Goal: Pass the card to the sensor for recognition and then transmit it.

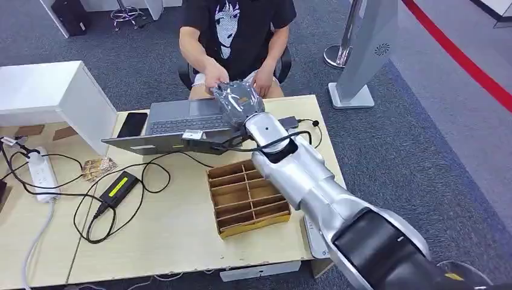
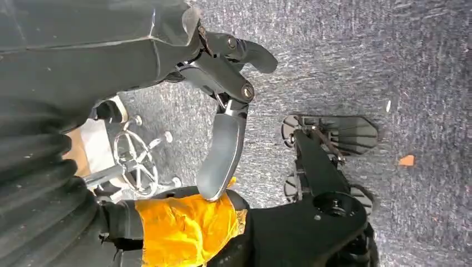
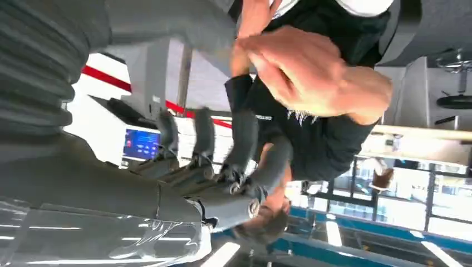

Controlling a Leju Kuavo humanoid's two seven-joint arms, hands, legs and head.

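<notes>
The right arm reaches forward across the table (image 1: pixel 175 235) and its right hand (image 1: pixel 236 99) is at 12 o'clock of the scene, above the far edge of the laptop (image 1: pixel 181 124), just in front of the seated person (image 1: pixel 238 36). The person's hand (image 1: pixel 216 75) is touching or almost touching the robot's hand. In the right wrist view the fingers (image 3: pixel 245 144) are stretched out and apart, with the person's hand (image 3: pixel 311 72) just beside their tips. I cannot see the card in any view, so I cannot tell where it is. The left hand (image 2: pixel 222 105) hangs over the carpet, fingers loosely spread, holding nothing. A cardboard divider tray (image 1: pixel 247 196) stands at 6 o'clock from the right hand, and a black phone (image 1: pixel 133 124) lies at 9 o'clock of the laptop.
</notes>
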